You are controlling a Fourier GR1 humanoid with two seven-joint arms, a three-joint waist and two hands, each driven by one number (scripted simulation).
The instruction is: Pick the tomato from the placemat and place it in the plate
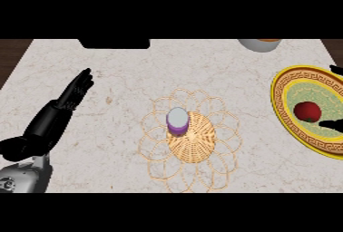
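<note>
The red tomato (307, 110) lies inside the yellow-rimmed patterned plate (282, 97) at the right edge of the counter. Only black fingertips (330, 125) of my right hand (335, 69) show at the right edge, spread on either side of the tomato and not curled round it. The lower one ends just beside the tomato's lower right. The woven placemat (194, 145) with looped edging lies at the counter's middle. My left hand (70, 97) rests open at the left, fingers straight and pointing away from me.
A small purple object with a grey top (177, 120) stands on the placemat. A grey bowl (260, 44) sits at the far right edge and a black block (114, 43) at the far left. Dark wood shows beyond the marble counter's corners.
</note>
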